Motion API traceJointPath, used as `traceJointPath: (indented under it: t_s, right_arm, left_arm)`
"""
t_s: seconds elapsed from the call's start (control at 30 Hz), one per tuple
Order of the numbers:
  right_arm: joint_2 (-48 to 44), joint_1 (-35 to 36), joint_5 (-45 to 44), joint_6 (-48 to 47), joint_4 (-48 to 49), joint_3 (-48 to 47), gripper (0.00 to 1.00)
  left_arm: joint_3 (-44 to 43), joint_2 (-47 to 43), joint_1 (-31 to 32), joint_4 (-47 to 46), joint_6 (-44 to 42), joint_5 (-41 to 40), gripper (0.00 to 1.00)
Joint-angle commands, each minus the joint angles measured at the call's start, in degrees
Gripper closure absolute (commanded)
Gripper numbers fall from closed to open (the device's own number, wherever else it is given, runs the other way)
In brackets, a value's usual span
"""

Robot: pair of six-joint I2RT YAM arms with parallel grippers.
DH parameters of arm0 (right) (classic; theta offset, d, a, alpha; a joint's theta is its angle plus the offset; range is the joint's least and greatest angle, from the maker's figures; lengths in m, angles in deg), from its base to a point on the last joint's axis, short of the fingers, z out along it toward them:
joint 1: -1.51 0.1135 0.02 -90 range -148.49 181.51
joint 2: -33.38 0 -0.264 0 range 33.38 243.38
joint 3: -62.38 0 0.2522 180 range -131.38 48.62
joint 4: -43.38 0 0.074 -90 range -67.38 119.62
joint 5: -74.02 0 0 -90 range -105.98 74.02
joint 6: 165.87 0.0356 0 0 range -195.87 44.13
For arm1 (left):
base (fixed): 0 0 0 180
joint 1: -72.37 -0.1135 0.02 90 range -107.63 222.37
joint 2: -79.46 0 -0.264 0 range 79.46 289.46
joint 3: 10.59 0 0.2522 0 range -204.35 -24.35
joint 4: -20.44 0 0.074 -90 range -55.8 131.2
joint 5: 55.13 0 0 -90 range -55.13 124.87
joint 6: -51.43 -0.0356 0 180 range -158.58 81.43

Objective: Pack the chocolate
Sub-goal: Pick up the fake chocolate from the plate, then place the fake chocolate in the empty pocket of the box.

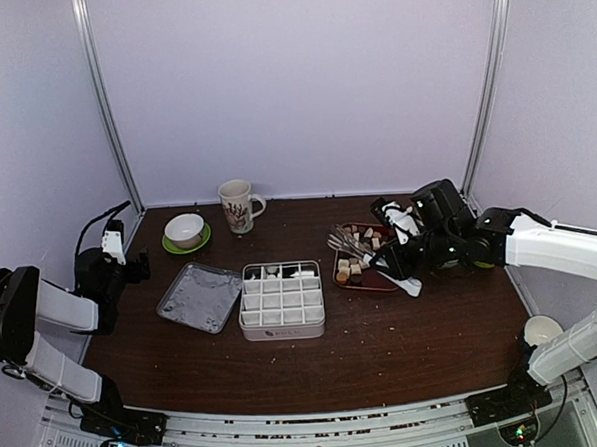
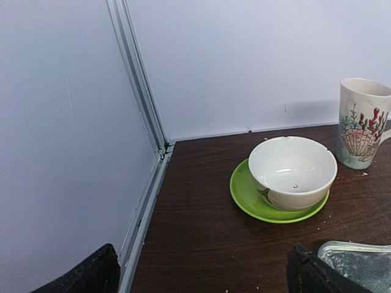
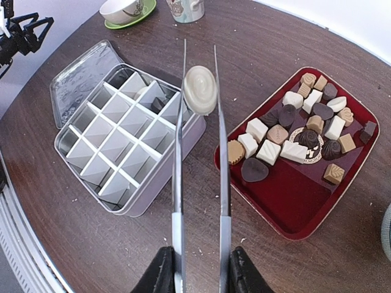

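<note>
Our right gripper (image 3: pixel 200 274) clamps the tongs (image 3: pixel 178 183), which pinch a white chocolate (image 3: pixel 200 90) ahead; we should squeeze evenly and ease left over an empty tin (image 3: pixel 160 185) cell.

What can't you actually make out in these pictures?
Top view: the chocolates on the red tray are too small to count, and the right arm covers some.
Right wrist view: the tongs and the white chocolate they hold cover some box compartments; the right gripper is cut off by the bottom edge.
Left wrist view: the left gripper shows only finger tips at the bottom edge; the mug is cut by the right edge.
</note>
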Motion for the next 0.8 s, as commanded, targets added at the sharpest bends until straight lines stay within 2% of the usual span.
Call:
traceJointPath:
  t_s: [0.0,0.3,0.77]
  right_arm:
    - [-2.0,0.5,1.0,-0.6,2.8,-1.3,0.78]
    - [0.1,2.8,5.7,-1.5,3.9,-2.1,0.80]
    - [3.2,5.9,6.3,-1.5,4.5,-2.2,0.81]
  left_arm:
    - [-1.1,0.3,-0.4,-1.4,-0.2,0.6,0.02]
    - [-1.1,0.3,-0.4,-1.4,-0.2,0.6,0.02]
    - [-1.1,0.3,-0.4,-1.4,-0.2,0.6,0.02]
